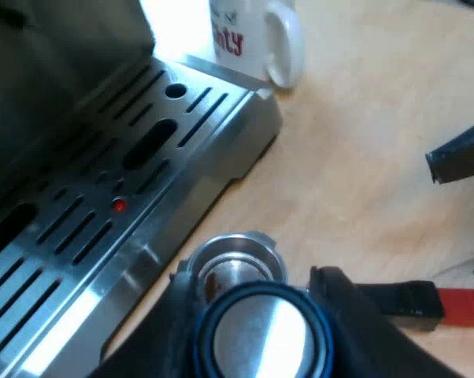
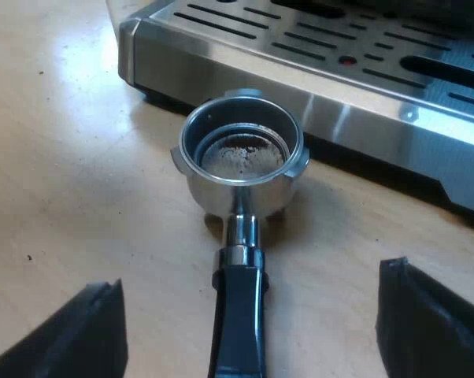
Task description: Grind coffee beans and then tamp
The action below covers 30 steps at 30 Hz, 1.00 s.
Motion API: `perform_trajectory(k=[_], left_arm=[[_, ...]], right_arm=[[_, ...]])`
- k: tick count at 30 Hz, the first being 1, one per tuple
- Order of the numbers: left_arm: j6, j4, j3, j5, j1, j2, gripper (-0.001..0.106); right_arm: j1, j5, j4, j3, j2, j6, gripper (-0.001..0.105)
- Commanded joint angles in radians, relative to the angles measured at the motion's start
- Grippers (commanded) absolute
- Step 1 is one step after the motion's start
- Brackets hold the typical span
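1. Espresso machine [image 1: 56,87]: its slotted steel drip tray [image 2: 316,47] stands on the pale wooden table [image 2: 56,157].
2. Holder [image 2: 238,189]: loose, resting on the table just beside the drip tray's front edge, with the basket mouth facing up. A thin, patchy layer of brown coffee grounds [image 2: 241,157] lies on the basket's floor.
3. Handle [image 2: 238,323]: dark, running from the basket away from the machine. Its red end [image 1: 461,305] lies on the table.
4. Tamper [image 1: 261,339]: blue-rimmed with a bright metal face, held well clear of the holder and only seeming to overlap part of the basket's rim in the left wrist view. It does not touch the rim.
5. Left gripper [image 1: 253,291]: its two black fingers [image 1: 170,323] are closed against opposite sides of the tamper, gripping it.
6. Right gripper [image 2: 249,283]: its fingers [image 2: 426,315] are spread wide and hold nothing. One sits on each side of the handle, clear of it and low over the table.
7. Mug [image 1: 253,35]: white with red lettering, upright on the table beside the drip tray's corner, well apart from the holder.
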State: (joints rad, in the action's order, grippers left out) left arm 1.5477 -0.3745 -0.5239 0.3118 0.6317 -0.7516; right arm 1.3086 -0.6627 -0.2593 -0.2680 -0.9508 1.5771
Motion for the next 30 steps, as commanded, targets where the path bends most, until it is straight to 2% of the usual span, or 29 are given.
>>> perform_trajectory(k=[1,6,12,19,23,27,30], left_arm=[[-0.011,0.079,-0.015,-0.018,0.033,-0.038,0.015],[-0.011,0.171,-0.017,-0.023,0.064,-0.105,0.015],[-0.029,0.254,-0.022,-0.023,0.064,-0.188,0.015],[-0.029,0.28,-0.076,-0.021,0.064,-0.306,0.015],[-0.031,0.293,-0.087,0.006,0.064,-0.35,0.015],[-0.085,0.293,-0.087,0.007,0.064,-0.396,0.015],[-0.089,0.306,-0.087,0.007,0.064,-0.42,0.015]], right_arm=[[-0.003,0.002,-0.014,-0.001,0.005,0.012,0.068],[-0.003,0.002,-0.014,-0.001,0.005,0.012,0.068],[-0.003,0.002,-0.014,-0.001,0.005,0.012,0.068],[-0.003,0.002,-0.014,-0.001,0.005,0.012,0.068],[-0.003,0.002,-0.014,-0.001,0.005,0.012,0.068],[-0.003,0.002,-0.014,-0.001,0.005,0.012,0.068],[-0.003,0.002,-0.014,-0.001,0.005,0.012,0.068]])
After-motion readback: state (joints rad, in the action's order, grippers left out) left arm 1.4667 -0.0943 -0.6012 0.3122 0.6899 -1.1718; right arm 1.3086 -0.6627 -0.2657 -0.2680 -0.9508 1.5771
